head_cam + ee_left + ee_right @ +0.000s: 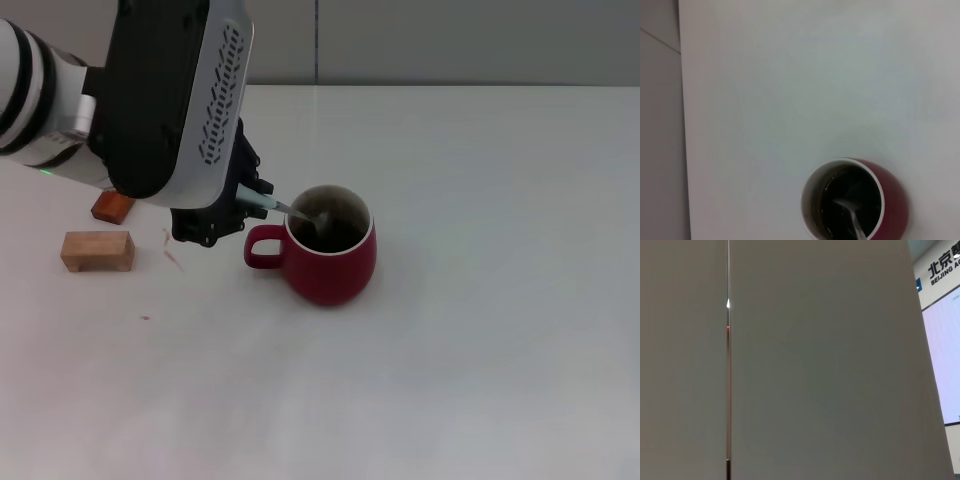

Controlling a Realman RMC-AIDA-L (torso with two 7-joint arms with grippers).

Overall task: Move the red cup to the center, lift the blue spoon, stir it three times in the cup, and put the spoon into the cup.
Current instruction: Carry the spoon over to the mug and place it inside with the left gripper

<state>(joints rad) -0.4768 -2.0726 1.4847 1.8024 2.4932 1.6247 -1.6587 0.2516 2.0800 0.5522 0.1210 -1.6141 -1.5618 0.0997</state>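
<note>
Now left gripper (pixel 243 205) holds blue spoon (pixel 262 202) in red cup (pixel 330 258).

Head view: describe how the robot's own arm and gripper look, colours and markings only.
The left arm is white with black ring bands and a small green light. A large black wrist housing carries a pale grey panel of perforated slots. The left gripper is black. No right arm shows.

Even, bright light, soft shadow beside the red cup (pixel 330 255), spoon blurred.

Head and left wrist views share the red cup (pixel 330 255); right wrist faces wall.
</note>
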